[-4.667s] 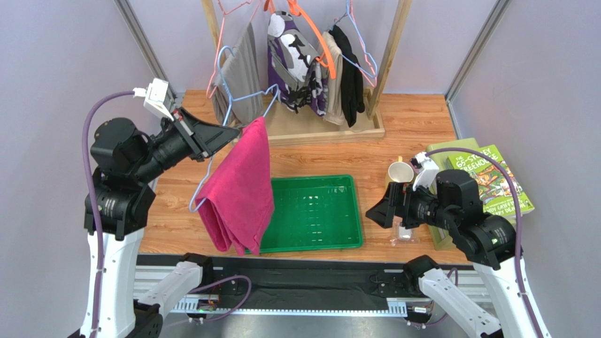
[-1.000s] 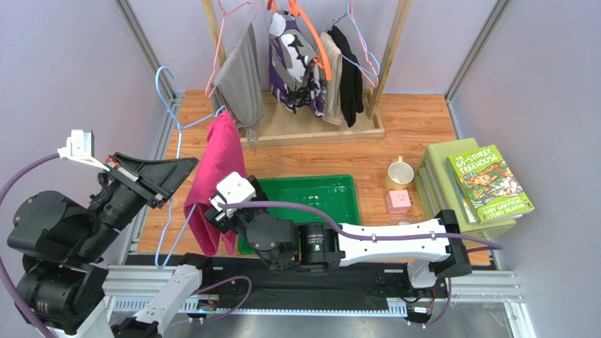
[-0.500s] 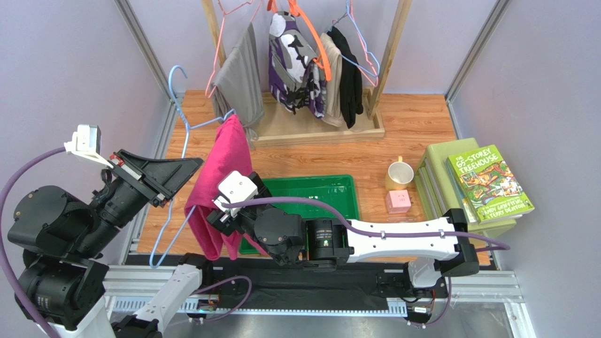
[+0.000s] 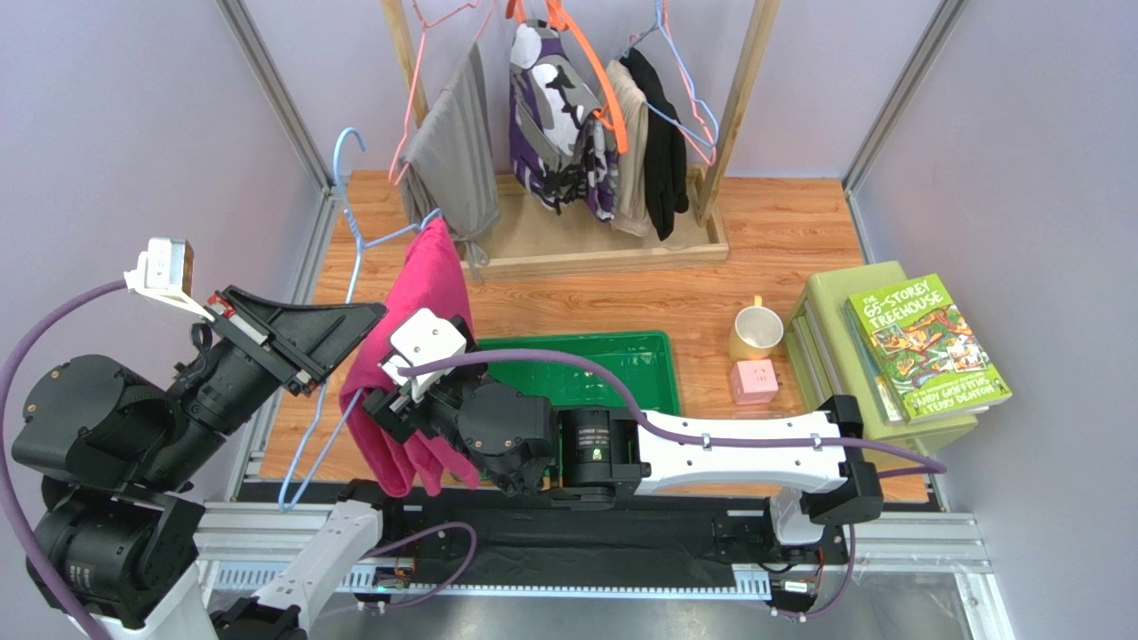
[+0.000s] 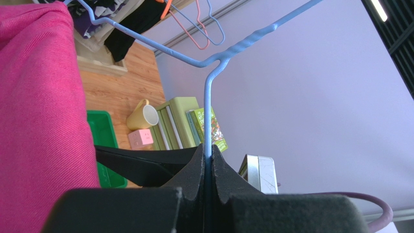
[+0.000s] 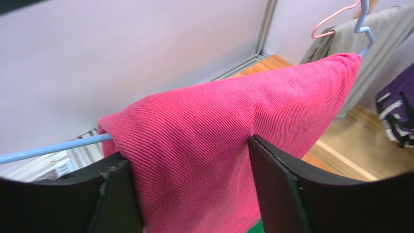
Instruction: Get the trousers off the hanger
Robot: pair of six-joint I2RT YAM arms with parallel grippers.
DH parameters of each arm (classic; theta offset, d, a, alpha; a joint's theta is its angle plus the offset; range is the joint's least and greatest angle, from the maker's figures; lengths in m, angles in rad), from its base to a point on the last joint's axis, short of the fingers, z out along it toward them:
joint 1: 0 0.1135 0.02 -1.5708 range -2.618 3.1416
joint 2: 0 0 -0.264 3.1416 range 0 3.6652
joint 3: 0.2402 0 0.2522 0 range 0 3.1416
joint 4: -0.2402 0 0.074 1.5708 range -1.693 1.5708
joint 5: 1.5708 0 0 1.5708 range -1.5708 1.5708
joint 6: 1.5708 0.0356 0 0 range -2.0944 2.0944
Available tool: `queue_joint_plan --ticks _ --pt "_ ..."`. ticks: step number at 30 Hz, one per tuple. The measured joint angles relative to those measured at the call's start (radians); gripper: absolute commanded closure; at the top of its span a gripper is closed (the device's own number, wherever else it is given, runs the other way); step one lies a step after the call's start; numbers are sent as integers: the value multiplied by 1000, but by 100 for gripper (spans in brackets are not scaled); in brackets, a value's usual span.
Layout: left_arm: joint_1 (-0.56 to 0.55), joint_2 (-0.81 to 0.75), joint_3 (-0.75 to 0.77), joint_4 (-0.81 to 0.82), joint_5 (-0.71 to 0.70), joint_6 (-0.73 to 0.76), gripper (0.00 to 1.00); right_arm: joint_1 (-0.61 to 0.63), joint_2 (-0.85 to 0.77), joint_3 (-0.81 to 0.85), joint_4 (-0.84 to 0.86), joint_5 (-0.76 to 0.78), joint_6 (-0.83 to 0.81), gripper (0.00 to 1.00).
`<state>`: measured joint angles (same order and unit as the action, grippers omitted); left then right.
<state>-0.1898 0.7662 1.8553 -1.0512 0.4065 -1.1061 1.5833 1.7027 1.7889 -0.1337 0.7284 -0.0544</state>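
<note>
The magenta-pink trousers (image 4: 417, 314) hang folded over the bar of the light-blue wire hanger (image 4: 350, 247), left of the green tray. My left gripper (image 4: 358, 324) is shut on the hanger's wire, which runs up from between its fingers in the left wrist view (image 5: 208, 116). My right gripper (image 4: 388, 403) is open and straddles the trousers' fold, one finger on each side of the fabric (image 6: 233, 121). The blue wire (image 6: 53, 148) sticks out of the fold at the left. The trousers fill the left edge of the left wrist view (image 5: 39, 111).
The green tray (image 4: 628, 354) lies mid-table, partly under the right arm. A yellow mug (image 4: 757, 326), a pink cube (image 4: 755, 382) and books (image 4: 922, 347) are to the right. A wooden rack (image 4: 601, 247) at the back holds grey trousers (image 4: 454, 147), a patterned garment and other hangers.
My right gripper has moved left along the trousers and now straddles the fold. The left arm and the hanger have shifted only slightly since half a second ago.
</note>
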Motion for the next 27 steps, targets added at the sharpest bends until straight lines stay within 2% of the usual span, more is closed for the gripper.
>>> queue_joint_plan --ticks 4,8,9,10,11,17,27 --pt "0 0 0 1 -2 1 100 2 3 0 1 19 -6 58" --pt "0 0 0 6 -4 1 100 6 3 0 4 34 -14 76" --pt "0 0 0 7 -4 1 100 7 3 0 5 38 -18 89" --pt "0 0 0 7 -5 1 100 7 3 0 5 41 -21 97" --pt "0 0 0 8 -5 1 100 7 3 0 5 44 -26 100" --pt "0 -1 -6 9 -12 21 100 7 4 16 -18 66 -28 100" --pt "0 -54 -150 44 -29 136 100 6 4 58 -186 137 10 100"
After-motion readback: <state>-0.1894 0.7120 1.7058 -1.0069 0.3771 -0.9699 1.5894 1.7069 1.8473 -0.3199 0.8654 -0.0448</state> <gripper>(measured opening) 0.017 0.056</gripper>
